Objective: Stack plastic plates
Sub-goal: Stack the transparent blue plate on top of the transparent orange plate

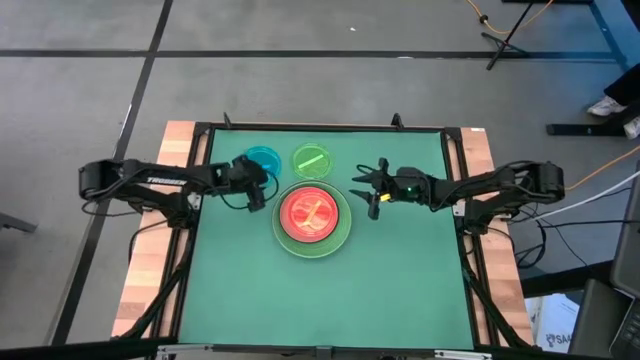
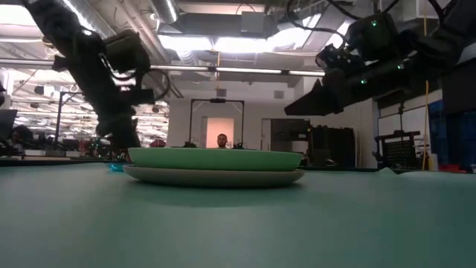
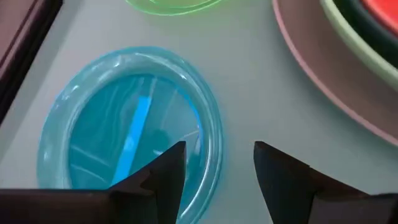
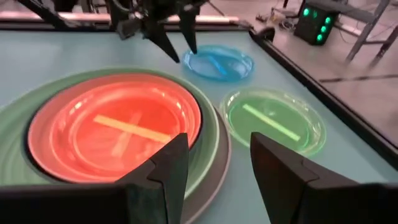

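Observation:
A stack of plates (image 1: pixel 312 218) lies mid-table: a grey plate (image 4: pixel 222 155) at the bottom, a light green one (image 2: pixel 216 158) on it, a dark rim above that, and a red-orange plate (image 4: pixel 118 127) on top. A small translucent blue plate (image 3: pixel 124 118) and a small translucent green plate (image 4: pixel 273 121) lie flat on the mat beyond the stack. My left gripper (image 3: pixel 217 152) is open, low at the blue plate's rim nearest the stack, one finger over the rim and one outside it. My right gripper (image 4: pixel 217 146) is open and raised right of the stack.
The green mat (image 1: pixel 330 300) is bordered by a dark frame (image 1: pixel 455 200). The blue plate (image 1: pixel 263 160) and green plate (image 1: pixel 312 160) lie close together near the far edge. A person (image 2: pixel 222 140) shows far off in the room behind the table.

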Tool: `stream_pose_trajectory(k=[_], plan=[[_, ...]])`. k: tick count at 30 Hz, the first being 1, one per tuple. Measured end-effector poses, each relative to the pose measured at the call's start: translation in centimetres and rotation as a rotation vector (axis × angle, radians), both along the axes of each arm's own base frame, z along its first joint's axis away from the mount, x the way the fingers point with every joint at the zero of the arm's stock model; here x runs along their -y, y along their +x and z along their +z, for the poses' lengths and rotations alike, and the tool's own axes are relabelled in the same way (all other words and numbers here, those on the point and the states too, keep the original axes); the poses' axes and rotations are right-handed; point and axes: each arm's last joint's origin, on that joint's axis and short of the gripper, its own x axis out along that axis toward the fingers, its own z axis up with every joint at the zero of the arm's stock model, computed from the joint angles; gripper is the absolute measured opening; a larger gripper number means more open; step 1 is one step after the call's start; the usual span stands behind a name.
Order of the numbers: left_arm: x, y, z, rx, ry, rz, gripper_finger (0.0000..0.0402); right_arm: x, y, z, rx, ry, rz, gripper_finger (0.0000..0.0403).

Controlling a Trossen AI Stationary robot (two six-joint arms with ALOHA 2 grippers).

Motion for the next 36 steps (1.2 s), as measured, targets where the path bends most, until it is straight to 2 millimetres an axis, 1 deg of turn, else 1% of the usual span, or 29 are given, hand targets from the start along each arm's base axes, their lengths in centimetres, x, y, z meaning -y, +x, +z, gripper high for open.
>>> stream_pose_trajectory(k=[2, 5, 9, 11, 15, 20, 22, 23, 28, 36], plan=[[-0.3, 0.4, -0.7, -0.028, 0.004, -0.011, 0.0183, 0.0, 0.0, 0.0, -0.001, -0.001, 0.000, 0.0166], [-0.6, 0.4, -2.0, -0.114, -0.005, -0.008, 0.0183, 0.0, 0.1, 0.2, 0.028, -0.008, -0.001, 0.0166], [-1.2, 0.8, -2.7, -0.131, 0.019, 0.005, 0.0180, 0.1, 0.1, 0.6, 0.060, -0.017, -0.011, 0.0166], [-1.3, 0.9, -2.8, -0.131, 0.024, 0.000, 0.0170, 0.1, 0.1, 0.6, 0.060, -0.020, -0.020, 0.0166], [-1.3, 0.9, -2.8, -0.135, 0.022, -0.008, 0.0128, 0.1, 0.1, 0.5, 0.054, -0.023, -0.035, 0.0166], [-1.3, 0.9, -2.9, -0.146, 0.029, -0.027, 0.0051, 0.1, 0.1, 0.4, 0.042, -0.022, -0.036, 0.0166], [-1.3, 0.8, -2.8, -0.153, 0.036, -0.025, 0.0019, 0.1, 0.1, 0.4, 0.041, -0.022, -0.036, 0.0166], [-1.3, 0.7, -2.7, -0.157, 0.043, -0.021, 0.0010, 0.1, 0.1, 0.4, 0.041, -0.022, -0.036, 0.0166], [-0.6, 0.6, -2.1, -0.158, 0.093, -0.028, 0.0007, 0.1, 0.1, 0.3, 0.036, -0.021, -0.036, 0.0166], [0.9, 0.8, 0.5, -0.015, 0.141, -0.090, 0.0002, 0.1, 0.1, 0.3, 0.037, -0.021, -0.037, 0.0166]])
